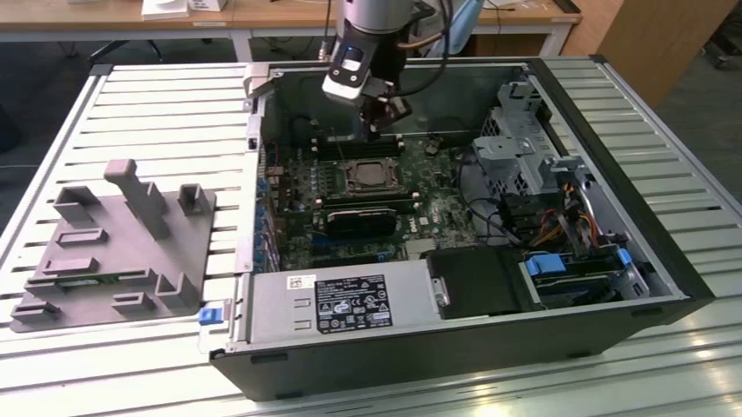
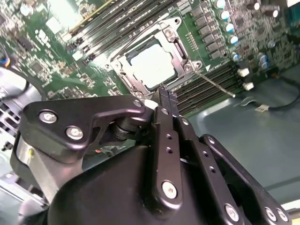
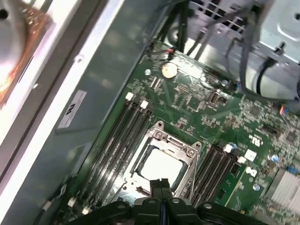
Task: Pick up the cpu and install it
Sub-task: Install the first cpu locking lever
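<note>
The cpu, a flat square chip with a bright silver top, lies inside the dark metal-framed socket of the green motherboard. It also shows in the first wrist view as the cpu and in the exterior view as the cpu. My gripper hangs above the board just beside the socket's edge, its two black fingers pressed together with nothing between them. The exterior view has the gripper inside the open case, toward the far wall.
Black memory slots flank the socket on both sides. A thin metal lever sticks out beside it. A grey plastic block with upright posts sits on the slatted table at the exterior view's left. A drive cage and cables fill the case's right side.
</note>
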